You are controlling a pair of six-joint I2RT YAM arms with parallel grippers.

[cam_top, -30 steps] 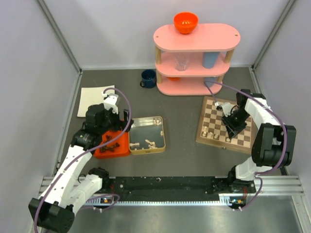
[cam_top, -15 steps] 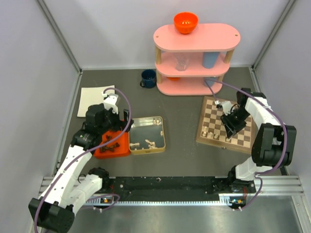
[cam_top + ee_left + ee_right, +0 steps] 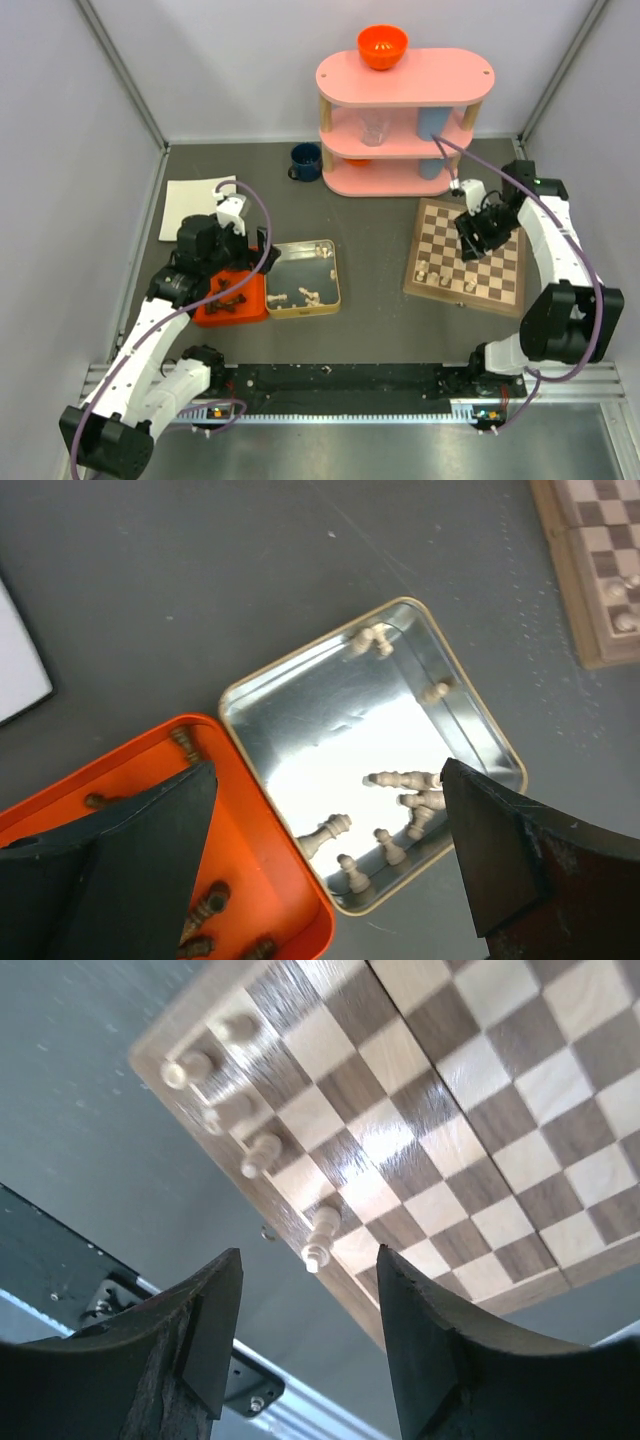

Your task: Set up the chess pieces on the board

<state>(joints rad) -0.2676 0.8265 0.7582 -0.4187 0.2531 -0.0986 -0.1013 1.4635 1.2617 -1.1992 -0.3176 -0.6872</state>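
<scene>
Over the far right part of the board (image 3: pixel 495 275) the right end effector (image 3: pixel 478 232) hung clear of the squares, jaws apart, nothing between them: released. Through its wrist camera we looked down between the two fingers (image 3: pixel 205 1330) onto the board's near edge. Five cream pieces (image 3: pixel 322 1238) stood upright there, strung toward the left corner, none touching a finger. Two of them were too blurred to name.

We noted the board lying flat on the grey counter (image 3: pixel 370 230), right of the tin (image 3: pixel 290 262) and just in front of the pink shelf (image 3: pixel 405 110).

On the left side the left end effector (image 3: pixel 328 810) hovered spread wide, gripping nothing, above the place where the orange tray (image 3: pixel 210 312) and the tin sat just beside each other. More cream pieces lay on their sides in the tin, most gathered in one corner and two along the far wall. Dark pieces (image 3: pixel 205 900) lay scattered in the tray, partly hidden behind the left finger.

An orange bowl (image 3: pixel 382 45) sat on top of the shelf, and a blue mug (image 3: pixel 305 160) stood on the counter to the shelf's left.
</scene>
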